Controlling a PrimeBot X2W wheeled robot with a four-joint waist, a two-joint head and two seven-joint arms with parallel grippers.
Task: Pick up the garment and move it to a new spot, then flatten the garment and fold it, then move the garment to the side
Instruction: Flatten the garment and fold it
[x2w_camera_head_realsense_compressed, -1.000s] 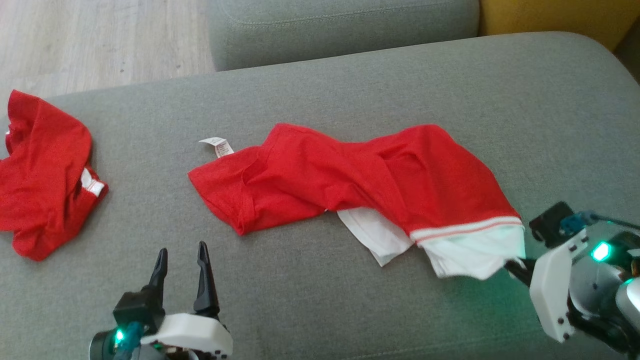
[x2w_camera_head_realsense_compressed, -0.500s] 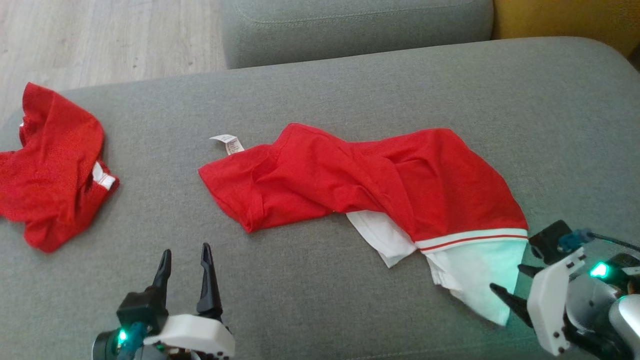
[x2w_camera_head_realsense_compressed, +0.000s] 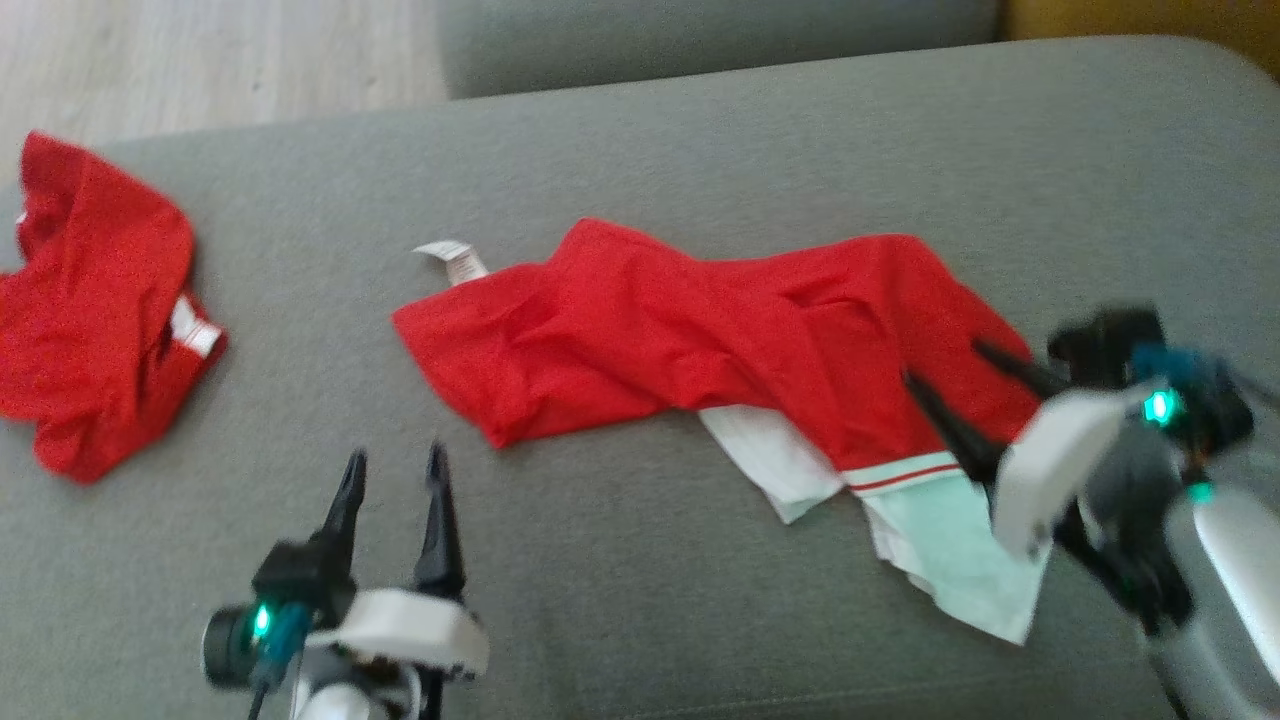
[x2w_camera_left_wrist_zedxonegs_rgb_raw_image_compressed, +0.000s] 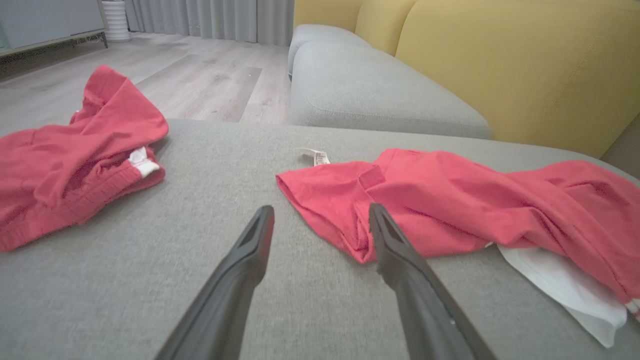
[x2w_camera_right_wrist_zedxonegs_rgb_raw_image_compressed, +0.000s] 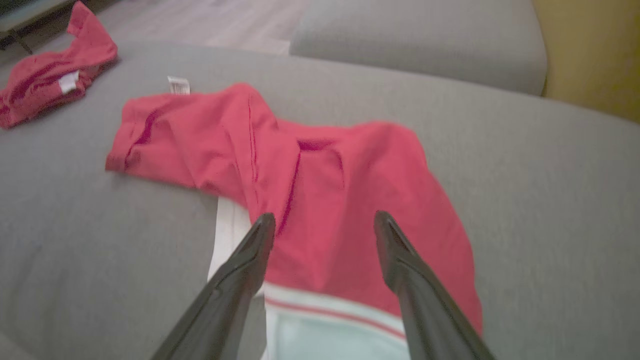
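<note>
My right arm comes in from the near right, its pale wrist tilted so that my right fingers point far and to the left, out over the right end of the garment. They are spread wide with nothing between them; in the right wrist view the two right fingers stand apart above the red cloth just beyond the striped white hem. The picture is blurred and I cannot tell whether the tips touch the cloth. The garment lies crumpled in a long band across the middle of the grey cushion, its left end with a white label sticking out, its white lower part trailing toward the near right. My left arm sits low at the near left, my left fingers pointing straight toward the far side. They too are spread wide and hold nothing. They hang over bare cushion, on the near side of the garment's left end and apart from it; in the left wrist view the left fingers frame that end of the garment. Another red heap lies at the cushion's far left edge, well apart.
</note>
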